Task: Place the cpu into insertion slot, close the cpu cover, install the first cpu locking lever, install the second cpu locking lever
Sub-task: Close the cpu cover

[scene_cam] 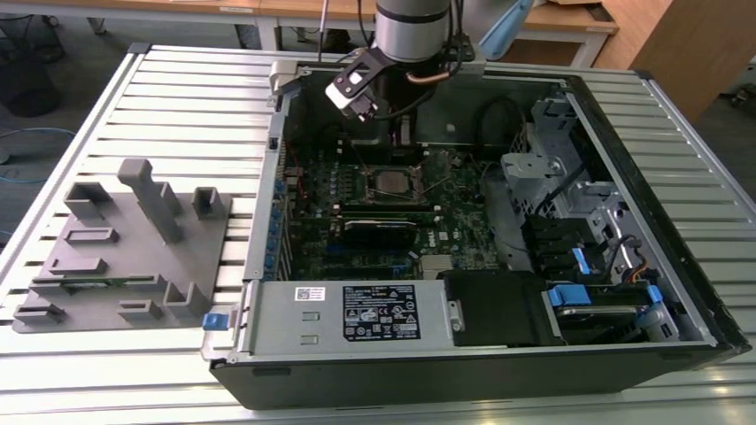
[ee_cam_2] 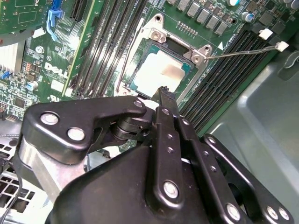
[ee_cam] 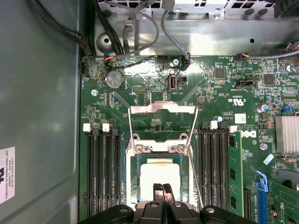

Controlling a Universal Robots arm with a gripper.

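Note:
The cpu (ee_cam: 160,173) lies flat in the insertion slot (ee_cam: 131,186) on the green board, its pale metal top facing up; the second wrist view shows the cpu (ee_cam_2: 161,70) too. The cpu cover (ee_cam: 163,108) stands swung up off the slot, a thin silvery frame at the slot's hinge end. A thin wire locking lever (ee_cam_2: 243,52) sticks out sideways from the slot's corner, unlatched. My gripper (ee_cam: 162,189) hangs just above the cpu's edge with its fingers pressed together and nothing between them. In the exterior view the gripper (scene_cam: 364,111) is inside the open case, above the cpu (scene_cam: 390,183).
Black memory slots (ee_cam: 100,172) flank the socket on both sides. A coin battery (ee_cam: 114,80) and cables (ee_cam: 117,28) lie beyond the cover. A heatsink (ee_cam: 286,135) sits to one side. A grey fixture tray (scene_cam: 119,257) rests on the table at the exterior view's left.

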